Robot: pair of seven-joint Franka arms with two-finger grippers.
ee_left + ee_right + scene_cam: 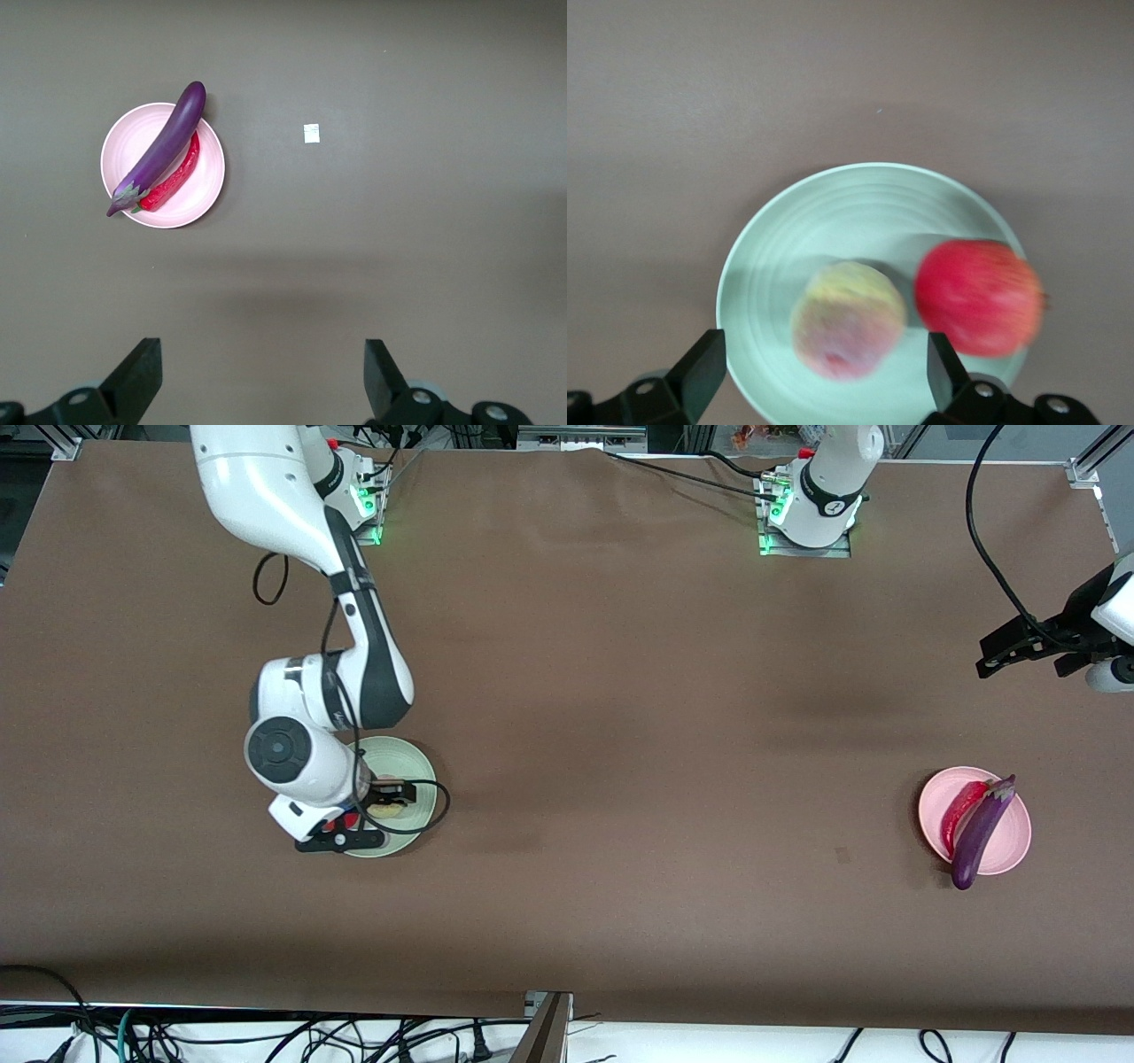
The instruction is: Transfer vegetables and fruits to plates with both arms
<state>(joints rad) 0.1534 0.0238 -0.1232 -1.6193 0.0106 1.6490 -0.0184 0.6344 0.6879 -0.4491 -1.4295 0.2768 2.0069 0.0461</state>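
The right gripper (824, 376) hovers, fingers spread wide and empty, over the pale mint-green round plate (833, 212) holding the yellowish-pink round peach (848, 319) with the round red fruit (976, 297) seemingly touching it at its three o'clock in the right wrist view. The left gripper (261, 376) waits, fingers wide apart and empty, above the brown bench (620, 735) by the pale pink round plate (133, 142) carrying the long glossy purple eggplant (164, 146) and curved red chili pepper (177, 177).

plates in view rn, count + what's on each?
2. Mint green plate, toward the right arm's end of the table, holds the peach and red fruit. Pink plate, toward the left arm's end, holds the eggplant and chili pepper. None seem hidden.
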